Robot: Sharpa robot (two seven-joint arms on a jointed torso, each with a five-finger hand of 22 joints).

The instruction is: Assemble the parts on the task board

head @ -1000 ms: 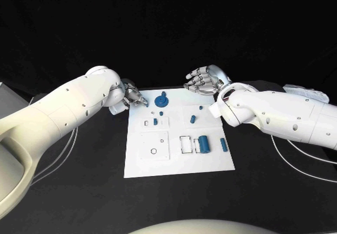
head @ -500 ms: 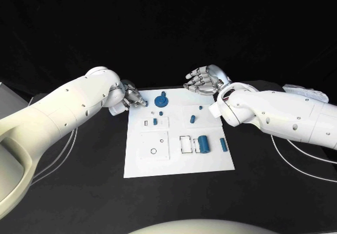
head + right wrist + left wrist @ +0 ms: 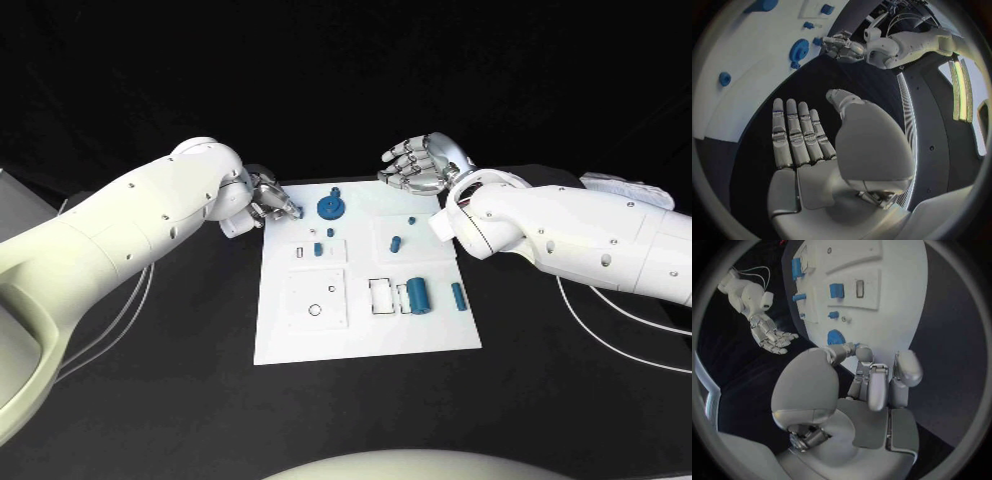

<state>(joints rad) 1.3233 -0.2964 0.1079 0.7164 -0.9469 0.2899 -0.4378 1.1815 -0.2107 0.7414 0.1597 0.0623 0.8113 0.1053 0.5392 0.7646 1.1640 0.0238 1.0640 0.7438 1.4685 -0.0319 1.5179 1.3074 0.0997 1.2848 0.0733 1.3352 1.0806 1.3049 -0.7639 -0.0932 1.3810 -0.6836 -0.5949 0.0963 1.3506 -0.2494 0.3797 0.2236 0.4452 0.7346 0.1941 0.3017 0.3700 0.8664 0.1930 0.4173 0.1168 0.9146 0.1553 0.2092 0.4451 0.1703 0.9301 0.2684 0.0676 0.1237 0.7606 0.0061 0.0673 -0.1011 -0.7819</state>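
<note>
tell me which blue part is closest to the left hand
The small blue piece at the left fingertips, by the board's far left edge; the other blue parts lie farther along the board.

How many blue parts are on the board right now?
7: round part far left, three small pegs, block, cylinder, bar; the arms may hide others.

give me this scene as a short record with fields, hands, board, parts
left hand: at the task board's far left corner, fingertips at a small blue piece near the round blue part; grip unclear
right hand: open, fingers apart, holds nothing, above the table beyond the board's far right corner
task board: white, flat on the black table
other parts: blue cylinder in the board's right half
</note>
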